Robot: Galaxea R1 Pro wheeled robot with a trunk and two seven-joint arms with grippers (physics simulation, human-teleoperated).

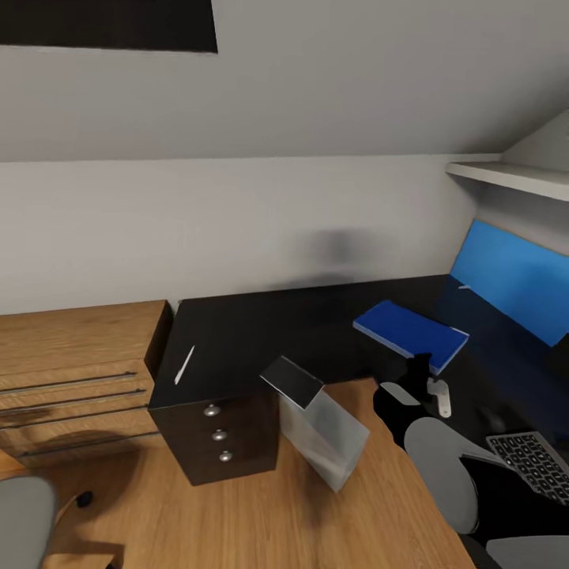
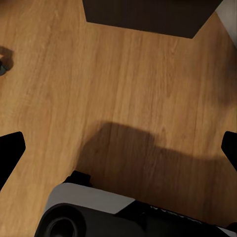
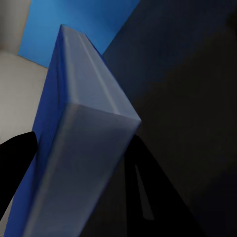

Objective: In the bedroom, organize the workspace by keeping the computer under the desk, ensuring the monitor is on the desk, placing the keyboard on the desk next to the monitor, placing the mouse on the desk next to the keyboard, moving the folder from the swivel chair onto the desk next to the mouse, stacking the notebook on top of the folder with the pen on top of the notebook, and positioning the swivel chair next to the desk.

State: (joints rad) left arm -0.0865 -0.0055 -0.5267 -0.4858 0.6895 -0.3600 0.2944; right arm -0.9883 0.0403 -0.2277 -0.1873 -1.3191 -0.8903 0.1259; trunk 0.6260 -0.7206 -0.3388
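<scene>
The bright-blue folder (image 1: 411, 332) is held at a slant above the black desk (image 1: 261, 332), near its blue back panel (image 1: 514, 276). My right gripper (image 1: 419, 371) is shut on the folder's near edge (image 3: 81, 148), one finger on each side. A white pen (image 1: 184, 365) rests on the desk's left end, above the drawer unit (image 1: 217, 435). The light-grey computer (image 1: 320, 427) stands tilted on the floor beside that unit. The keyboard (image 1: 531, 462) sits on the desk at the lower right. The swivel chair's grey seat (image 1: 24, 514) is at the lower left. My left gripper (image 2: 120, 150) hangs open over the floor. Monitor and notebook are out of view.
A light wooden chest (image 1: 75, 379) with bar handles stands left of the desk. A white shelf (image 1: 514, 178) hangs above the blue panel. Wooden floor (image 2: 123, 89) lies under my left gripper, with the drawer unit's base (image 2: 148, 15) ahead and a chair caster (image 2: 3, 64) nearby.
</scene>
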